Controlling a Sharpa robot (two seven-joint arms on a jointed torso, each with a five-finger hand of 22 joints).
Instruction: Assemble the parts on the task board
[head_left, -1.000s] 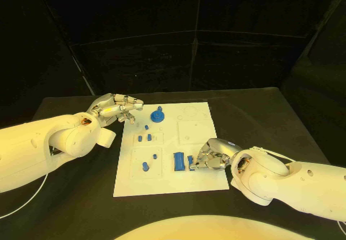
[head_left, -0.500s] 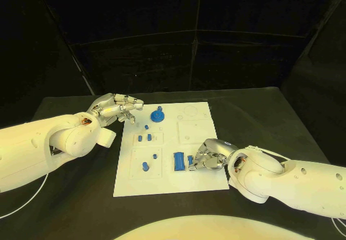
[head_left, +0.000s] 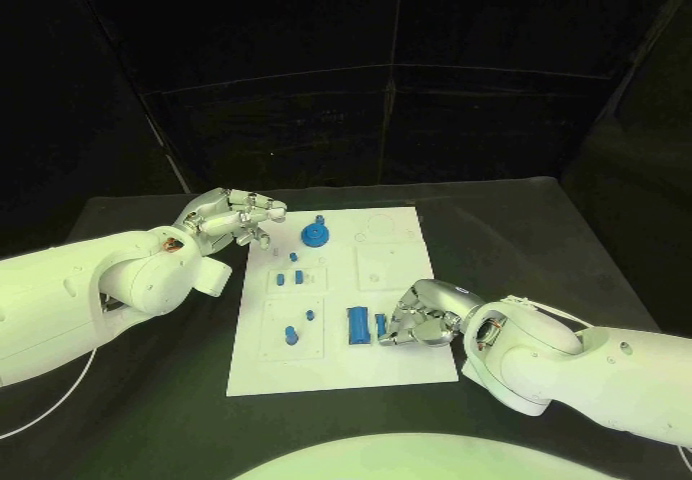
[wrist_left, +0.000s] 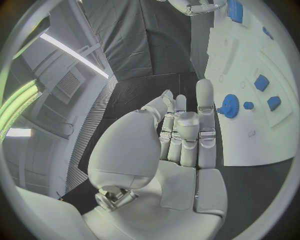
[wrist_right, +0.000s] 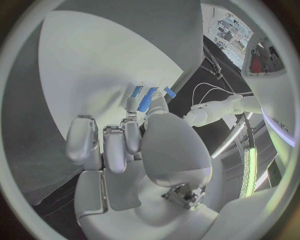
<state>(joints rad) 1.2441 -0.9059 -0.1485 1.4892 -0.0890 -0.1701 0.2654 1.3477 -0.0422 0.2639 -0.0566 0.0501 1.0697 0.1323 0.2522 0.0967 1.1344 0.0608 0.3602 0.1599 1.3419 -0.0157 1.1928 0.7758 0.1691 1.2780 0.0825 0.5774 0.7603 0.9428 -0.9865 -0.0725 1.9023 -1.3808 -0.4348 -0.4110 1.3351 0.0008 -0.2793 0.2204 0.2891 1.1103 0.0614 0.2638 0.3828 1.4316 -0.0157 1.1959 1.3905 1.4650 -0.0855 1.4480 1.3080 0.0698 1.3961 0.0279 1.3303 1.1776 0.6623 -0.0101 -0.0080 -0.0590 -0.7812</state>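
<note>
we see the task board (head_left: 389, 290) at the frame's centre. our right hand (head_left: 418, 318), lower right, holds its fingertips well above the board, by a small blue part (head_left: 382, 325) beside a longer blue block (head_left: 356, 323); whether it grips we cannot tell. our left hand (head_left: 231, 215), upper left, fingers apart, holds nothing near the blue gear (head_left: 315, 233).

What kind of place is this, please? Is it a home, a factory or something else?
Probably a robotics lab or test cell, not a home. A black table enclosed by dark curtains carries a white task board with small blue parts such as a blue gear-shaped piece, and the left wrist view shows ceiling strip lights.
</note>
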